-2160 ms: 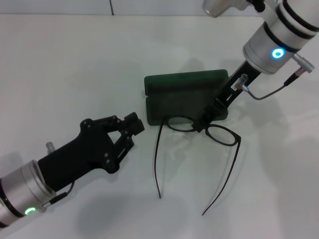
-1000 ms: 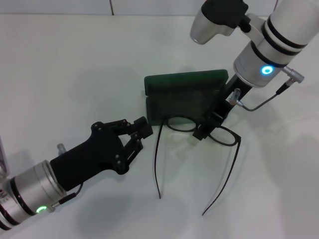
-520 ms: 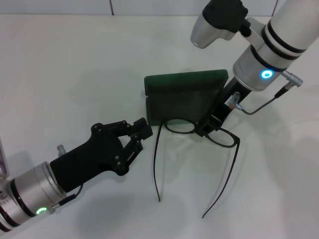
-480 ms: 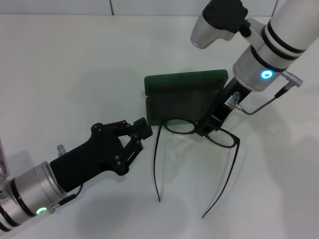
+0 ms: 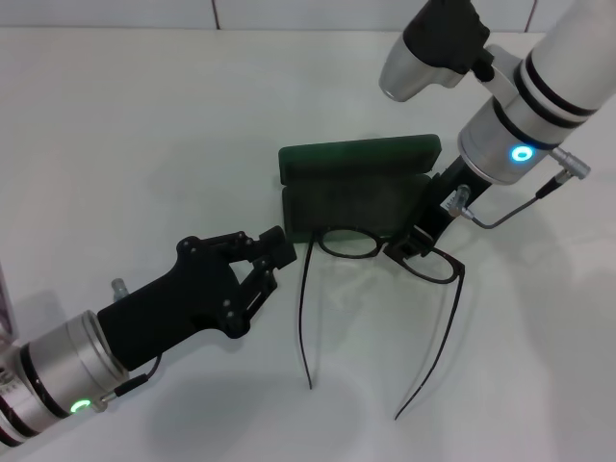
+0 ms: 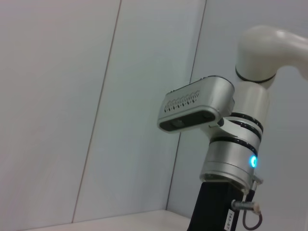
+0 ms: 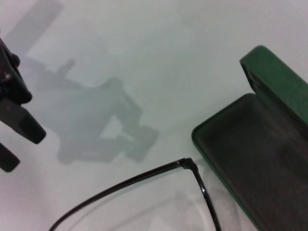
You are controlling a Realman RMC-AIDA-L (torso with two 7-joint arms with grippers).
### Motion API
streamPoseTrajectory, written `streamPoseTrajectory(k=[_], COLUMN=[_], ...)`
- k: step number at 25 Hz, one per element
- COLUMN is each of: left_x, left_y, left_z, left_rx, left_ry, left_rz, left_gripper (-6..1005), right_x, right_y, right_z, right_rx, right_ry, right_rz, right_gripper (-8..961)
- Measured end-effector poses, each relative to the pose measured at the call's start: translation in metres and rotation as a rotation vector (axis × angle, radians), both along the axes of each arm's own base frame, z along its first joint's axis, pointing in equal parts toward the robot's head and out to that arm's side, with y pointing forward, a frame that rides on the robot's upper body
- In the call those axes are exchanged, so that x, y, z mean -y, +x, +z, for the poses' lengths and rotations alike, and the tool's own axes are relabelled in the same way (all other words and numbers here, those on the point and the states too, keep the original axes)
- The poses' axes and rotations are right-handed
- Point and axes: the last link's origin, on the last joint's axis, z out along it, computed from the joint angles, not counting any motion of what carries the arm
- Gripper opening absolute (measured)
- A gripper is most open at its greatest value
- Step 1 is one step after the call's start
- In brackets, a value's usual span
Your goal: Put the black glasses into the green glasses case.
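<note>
The green glasses case (image 5: 351,197) lies open on the white table, its lid (image 5: 358,154) standing up at the back. The black glasses (image 5: 348,242) rest just in front of it, lenses against the case's front edge and both temple arms stretching toward me. My right gripper (image 5: 404,246) reaches down over the case and is closing on the glasses at the bridge. The right wrist view shows one temple arm (image 7: 144,176) and the case's dark lining (image 7: 255,159). My left gripper (image 5: 270,262) hovers nearly shut to the left of the glasses, not touching them.
White table (image 5: 144,125) all around, with a white wall behind. The left wrist view shows only the right arm (image 6: 233,154) against the wall. The left gripper's fingers (image 7: 17,113) show at the edge of the right wrist view.
The right gripper and the glasses have shifted slightly to the right and toward me. The left arm advanced toward the glasses earlier and has held still for the last half second.
</note>
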Motion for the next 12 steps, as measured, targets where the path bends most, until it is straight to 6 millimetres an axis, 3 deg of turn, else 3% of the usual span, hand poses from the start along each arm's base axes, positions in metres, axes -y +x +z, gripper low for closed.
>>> streamPoseTrajectory(k=[4,12], left_x=[0.001,0.003], left_y=[0.0,0.001], left_z=[-0.001,0.0], left_rx=[0.003,0.019], left_ry=[-0.004,-0.006], left_rz=[0.001,0.003], left_gripper=[78,68], right_x=[0.002,0.012], right_y=[0.0,0.0], right_z=[-0.001,0.0], right_rx=[-0.018,-0.046], right_ry=[0.001,0.008], right_rz=[0.003,0.09], right_gripper=[97,93])
